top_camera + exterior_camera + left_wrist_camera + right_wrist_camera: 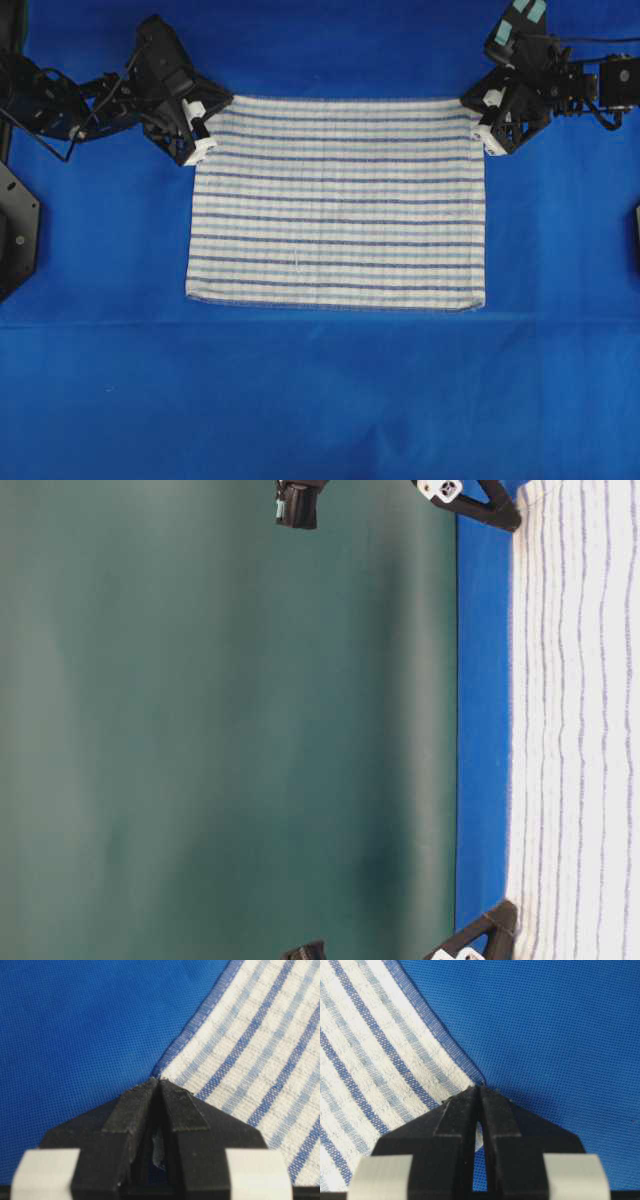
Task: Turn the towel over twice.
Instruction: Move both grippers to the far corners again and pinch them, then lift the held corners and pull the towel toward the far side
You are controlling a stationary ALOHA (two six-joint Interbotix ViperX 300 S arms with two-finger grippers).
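The towel, white with dark-blue and light-blue stripes, lies flat and spread out on the blue sheet. My left gripper sits at the towel's far left corner. In the left wrist view the left gripper has its jaws shut, with the corner of the towel pinched between them. My right gripper sits at the far right corner. In the right wrist view the right gripper is shut the same way on the hemmed tip of the towel. The towel lies low on the table.
The plain blue sheet covers the whole table, with a faint crease just in front of the towel's near edge. A black arm base stands at the left edge. Open blue sheet lies all round the towel.
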